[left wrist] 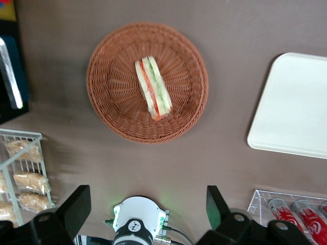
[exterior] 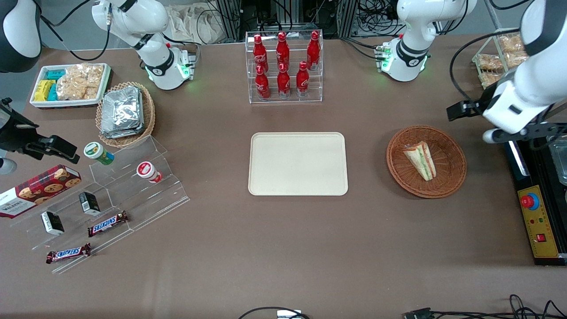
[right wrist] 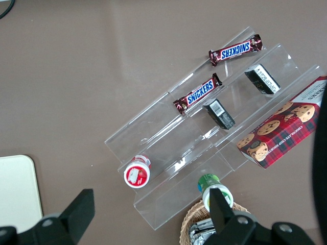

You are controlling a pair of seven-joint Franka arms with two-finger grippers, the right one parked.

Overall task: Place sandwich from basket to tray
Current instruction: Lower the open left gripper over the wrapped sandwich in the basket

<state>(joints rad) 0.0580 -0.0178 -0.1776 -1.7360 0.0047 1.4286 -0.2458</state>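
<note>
The sandwich point(exterior: 421, 160) point(left wrist: 153, 88), a clear-wrapped white wedge with green and red-orange layers, lies in the round reddish-brown basket point(exterior: 456, 177) point(left wrist: 112, 112). The cream tray point(exterior: 297, 164) point(left wrist: 296, 107) sits bare at the table's middle, beside the basket toward the parked arm's end. My gripper point(exterior: 465, 110) point(left wrist: 147, 206) hangs high above the table, off the basket's rim toward the working arm's end and a little farther from the front camera. Its fingers point(left wrist: 76, 209) stand wide apart, open, with nothing between them.
A clear rack of red bottles point(exterior: 283, 66) stands farther from the camera than the tray. A wire rack of bread packets point(exterior: 500, 57) and a control box point(exterior: 538, 221) flank the basket's end. Foil-packet basket point(exterior: 125, 113), white snack tray point(exterior: 71, 84) and acrylic stand point(exterior: 110, 199) sit toward the parked arm's end.
</note>
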